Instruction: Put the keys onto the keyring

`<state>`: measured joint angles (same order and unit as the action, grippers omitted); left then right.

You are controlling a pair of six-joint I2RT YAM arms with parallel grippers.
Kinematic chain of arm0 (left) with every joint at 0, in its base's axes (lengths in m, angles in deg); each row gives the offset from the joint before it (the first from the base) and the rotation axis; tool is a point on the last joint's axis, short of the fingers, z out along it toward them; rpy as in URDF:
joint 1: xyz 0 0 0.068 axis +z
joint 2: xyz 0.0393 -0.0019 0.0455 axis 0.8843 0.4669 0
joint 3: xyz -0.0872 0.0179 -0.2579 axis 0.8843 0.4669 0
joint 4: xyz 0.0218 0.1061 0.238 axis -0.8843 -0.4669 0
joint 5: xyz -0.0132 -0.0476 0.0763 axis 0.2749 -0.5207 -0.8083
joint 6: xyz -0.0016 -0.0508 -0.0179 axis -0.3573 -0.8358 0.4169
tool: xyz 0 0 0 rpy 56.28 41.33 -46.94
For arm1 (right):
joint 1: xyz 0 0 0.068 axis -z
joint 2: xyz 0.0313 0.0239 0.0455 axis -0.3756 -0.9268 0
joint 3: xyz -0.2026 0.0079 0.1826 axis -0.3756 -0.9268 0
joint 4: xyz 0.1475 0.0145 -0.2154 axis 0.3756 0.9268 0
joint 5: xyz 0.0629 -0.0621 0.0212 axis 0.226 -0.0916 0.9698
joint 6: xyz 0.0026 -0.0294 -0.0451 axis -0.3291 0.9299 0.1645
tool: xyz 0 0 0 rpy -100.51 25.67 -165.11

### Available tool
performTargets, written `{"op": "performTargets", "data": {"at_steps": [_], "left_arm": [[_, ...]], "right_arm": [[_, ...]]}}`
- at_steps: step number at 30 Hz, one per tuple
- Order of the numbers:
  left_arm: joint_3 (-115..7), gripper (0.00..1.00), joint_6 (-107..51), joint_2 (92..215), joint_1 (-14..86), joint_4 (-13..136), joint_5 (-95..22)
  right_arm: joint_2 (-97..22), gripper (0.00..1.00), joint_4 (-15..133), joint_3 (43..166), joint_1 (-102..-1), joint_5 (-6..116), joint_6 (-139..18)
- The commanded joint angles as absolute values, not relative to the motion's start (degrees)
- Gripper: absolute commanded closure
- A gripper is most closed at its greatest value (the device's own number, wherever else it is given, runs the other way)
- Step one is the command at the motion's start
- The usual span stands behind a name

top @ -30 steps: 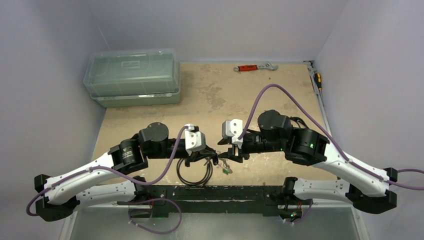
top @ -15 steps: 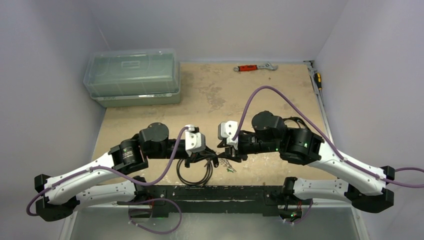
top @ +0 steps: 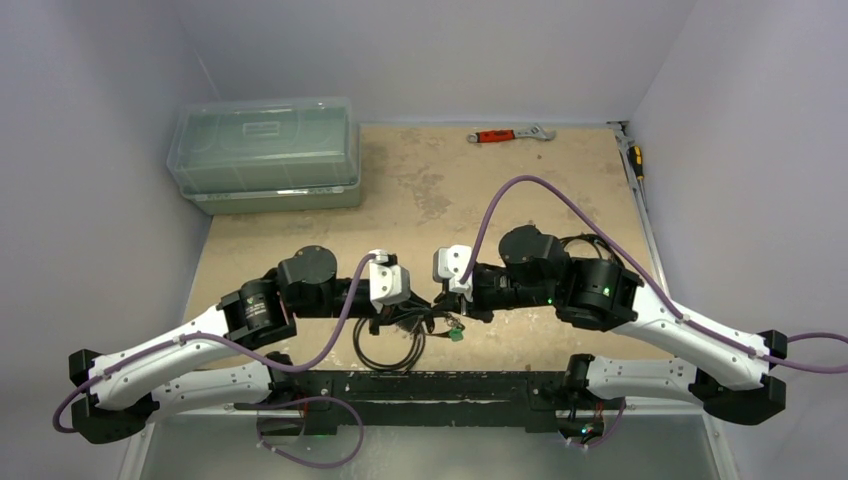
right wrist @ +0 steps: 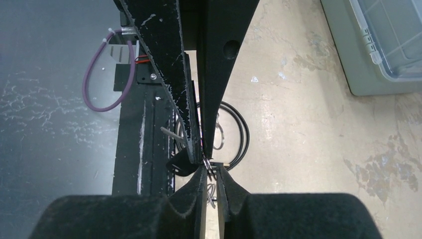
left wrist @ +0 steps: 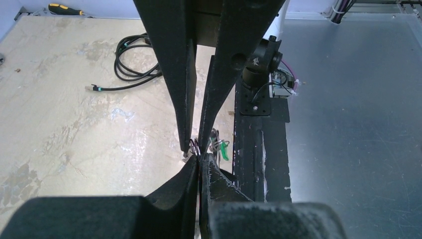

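Two grippers meet tip to tip near the table's (top: 560, 180) front edge, above the black coil (top: 388, 352).

Left gripper (left wrist: 195, 151): jaws shut, with thin silvery wire at the tips. I take it for the keyring (right wrist: 222, 137), pinched there.

Right gripper (right wrist: 204, 149): jaws drawn to a slit, hard against the left tips. Cannot tell whether it clamps a key.

Keys (left wrist: 221, 149): bunched just beside both tips, green piece among them, next to the black rail (left wrist: 259, 144). Unclear whether any sits on the ring.

Step, as I judge it: the right gripper taking hold of the ring from the left.

Next move calls for:
- a firm pinch on the ring by the right gripper
- the left opening to let go
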<state>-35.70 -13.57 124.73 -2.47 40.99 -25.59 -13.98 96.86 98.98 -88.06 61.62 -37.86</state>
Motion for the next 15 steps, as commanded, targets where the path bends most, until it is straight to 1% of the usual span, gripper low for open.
{"op": "performTargets", "data": {"at_steps": [1, 3, 4, 6, 7, 8, 10, 11, 12, 15], "left_arm": [[-36.22, 1.00, -13.12, 124.60, -2.52, 44.60, -23.15], [-36.11, 1.00, -13.10, 124.86, -2.52, 44.43, -22.79], [-36.11, 1.00, -13.10, 124.91, -2.52, 44.42, -22.74], [-36.09, 1.00, -13.18, 125.01, -2.52, 44.40, -23.50], [-36.08, 0.95, -13.31, 125.09, -2.52, 44.30, -24.34], [-36.15, 0.81, -13.47, 125.02, -2.52, 44.14, -25.35], [-35.84, 0.55, -14.11, 124.24, -2.52, 44.39, -27.69], [-35.39, 0.51, -14.52, 123.36, -2.52, 44.91, -28.64], [-34.63, 0.51, -14.93, 122.29, -2.52, 45.86, -29.39], [-31.52, 0.58, -17.40, 118.52, -2.44, 49.57, -32.13]], "right_arm": [[-14.25, 0.90, 94.62, 98.97, -88.15, 61.38, -37.05], [-14.08, 0.98, 93.96, 98.86, -88.15, 62.44, -36.88], [-13.71, 1.00, 93.31, 98.69, -88.15, 62.92, -36.83], [-12.65, 1.00, 91.64, 98.05, -88.15, 63.19, -36.91], [-12.07, 1.00, 90.59, 97.60, -88.15, 63.11, -36.91], [-11.28, 1.00, 89.91, 97.24, -88.15, 62.60, -36.96], [-10.22, 1.00, 88.69, 96.62, -88.15, 60.35, -37.11], [-9.61, 1.00, 88.04, 96.02, -88.15, 59.52, -37.17], [-8.96, 1.00, 87.29, 95.58, -88.15, 59.00, -37.24], [-7.11, 1.00, 85.14, 94.35, -88.15, 57.67, -37.52]]}}
